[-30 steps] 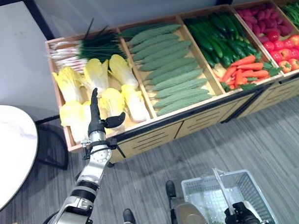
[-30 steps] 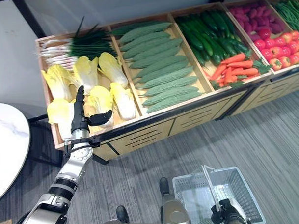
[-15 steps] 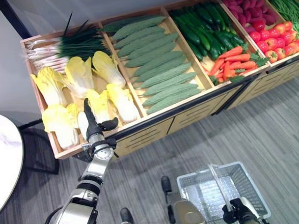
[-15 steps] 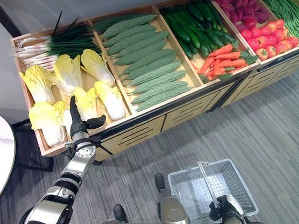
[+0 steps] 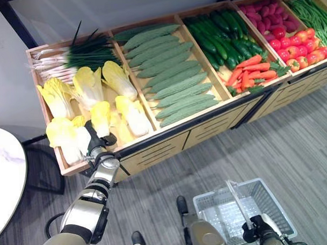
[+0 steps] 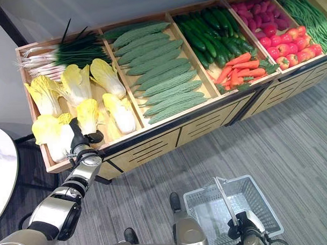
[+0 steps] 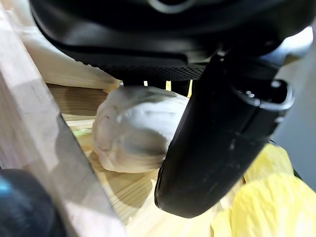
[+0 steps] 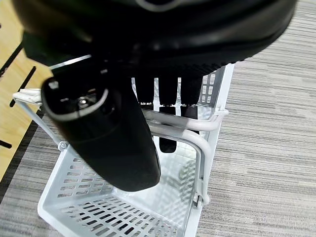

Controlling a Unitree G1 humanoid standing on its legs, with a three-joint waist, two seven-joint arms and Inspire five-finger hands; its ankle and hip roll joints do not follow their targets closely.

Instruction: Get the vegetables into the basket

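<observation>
Here the left hand (image 5: 95, 142) reaches into the wooden stand's (image 5: 153, 149) front-left corner, thumb beside a pale cabbage (image 7: 129, 129); whether it grips is unclear. The right hand (image 8: 148, 94) curls around the white basket's (image 5: 274, 204) handle (image 8: 182, 133) over the floor.

The left hand (image 7: 217, 148) hangs over a pale cabbage (image 7: 131, 128); wooden crate wall (image 7: 44, 148) just beside.

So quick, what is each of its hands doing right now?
Left hand: open, reaching among the yellow-leaved cabbages, gripping none.
Right hand: fingers curled round the white plastic basket's handle.
</observation>
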